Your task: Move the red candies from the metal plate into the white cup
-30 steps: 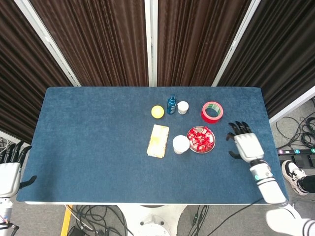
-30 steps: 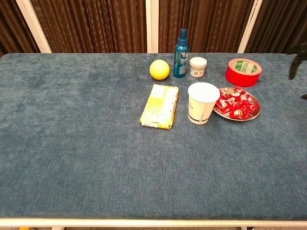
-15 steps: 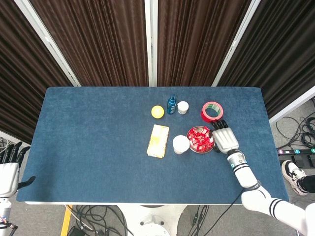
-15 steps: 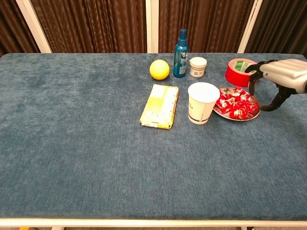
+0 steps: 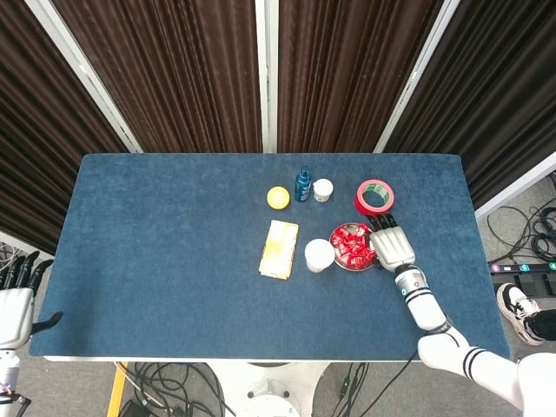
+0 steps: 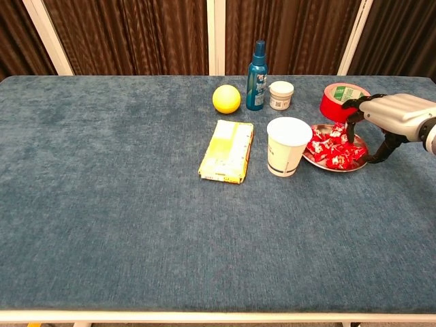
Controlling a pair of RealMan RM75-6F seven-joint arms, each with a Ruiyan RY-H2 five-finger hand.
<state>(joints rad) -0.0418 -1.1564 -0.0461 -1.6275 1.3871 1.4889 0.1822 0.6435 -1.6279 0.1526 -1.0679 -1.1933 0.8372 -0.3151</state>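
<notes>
Red candies [image 6: 332, 147] just under right hand [image 6: 388, 117]

Even bright light, soft shadows, sharp pics, no glare.

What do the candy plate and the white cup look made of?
The plate looks like polished metal, since its rim shines grey. The white cup has a matte wall and a rolled lip, so it is probably paper, though thin plastic is possible.

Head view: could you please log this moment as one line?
right robot hand open at plate | candies on plate | cup empty | left robot hand idle
</notes>
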